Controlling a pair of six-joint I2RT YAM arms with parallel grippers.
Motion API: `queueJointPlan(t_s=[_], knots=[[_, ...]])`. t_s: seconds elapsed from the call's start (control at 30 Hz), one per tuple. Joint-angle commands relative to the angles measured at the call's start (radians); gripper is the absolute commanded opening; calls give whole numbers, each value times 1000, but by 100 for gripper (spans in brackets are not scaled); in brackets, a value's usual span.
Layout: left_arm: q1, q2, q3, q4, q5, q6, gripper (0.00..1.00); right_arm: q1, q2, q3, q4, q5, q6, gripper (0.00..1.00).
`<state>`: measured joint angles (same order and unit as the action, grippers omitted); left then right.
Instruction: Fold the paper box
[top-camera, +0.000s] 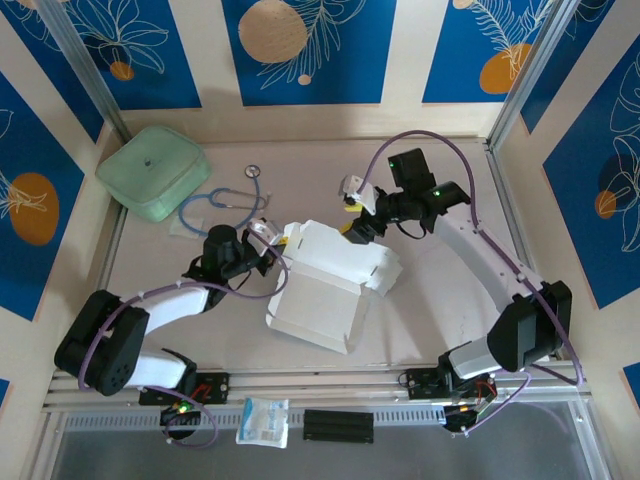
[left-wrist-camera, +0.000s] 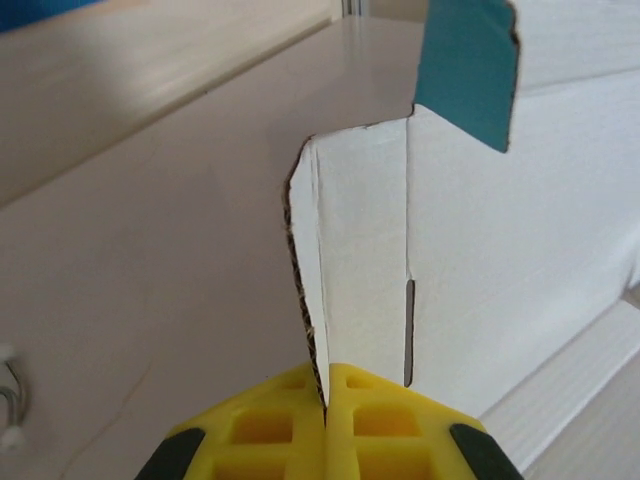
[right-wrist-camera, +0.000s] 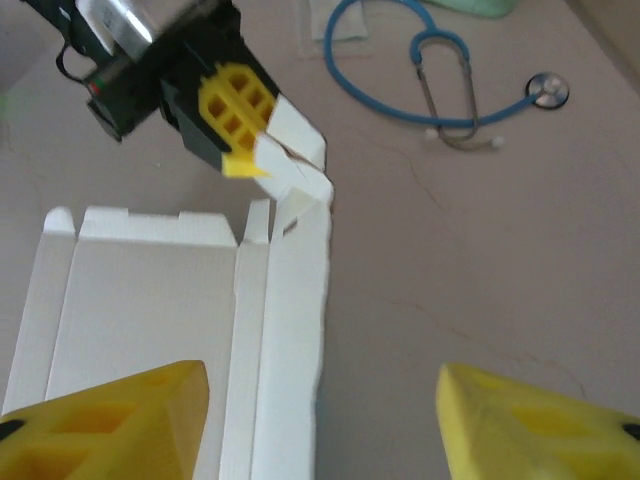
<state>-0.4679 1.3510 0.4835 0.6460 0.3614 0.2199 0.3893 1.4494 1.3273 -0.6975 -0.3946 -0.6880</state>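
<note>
Pinching the paper box (top-camera: 318, 300) flap, left claw (left-wrist-camera: 325, 397) clamped; right claw (right-wrist-camera: 320, 388) gapes empty.

Paper box (top-camera: 325, 290) showed white, 1 flap (left-wrist-camera: 465, 70) teal.
Fingertips (right-wrist-camera: 110, 420) were yellow, stethoscope (top-camera: 225, 200) blue, case (top-camera: 153, 172) pale green.

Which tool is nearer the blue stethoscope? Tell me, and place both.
Left. The left tool, shut on a flap of the paper box, sits close to the stethoscope, on its near right side. The right tool hangs open farther right, over the box's far edge.
</note>
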Motion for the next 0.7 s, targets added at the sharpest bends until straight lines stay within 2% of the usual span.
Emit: queueJointPlan(t_s=[0.0,0.2,0.4,0.47,0.6,0.67], knots=[[-6,8,-4,114,28,33,0,-19,46,24,-82,-101,-29,56],[-6,30,15,105,24,14,0,-18,70,-2,-99,-109,-6,54],[-6,35,35,66,23,17,0,-19,53,-44,-55,-43,16,29],[-6,36,42,57,19,12,0,-17,49,-41,-68,-27,12,27],[-6,40,47,53,16,10,0,-15,49,-47,-82,-12,9,28],[-6,45,50,52,13,11,0,-13,55,-46,-88,-7,10,24]])
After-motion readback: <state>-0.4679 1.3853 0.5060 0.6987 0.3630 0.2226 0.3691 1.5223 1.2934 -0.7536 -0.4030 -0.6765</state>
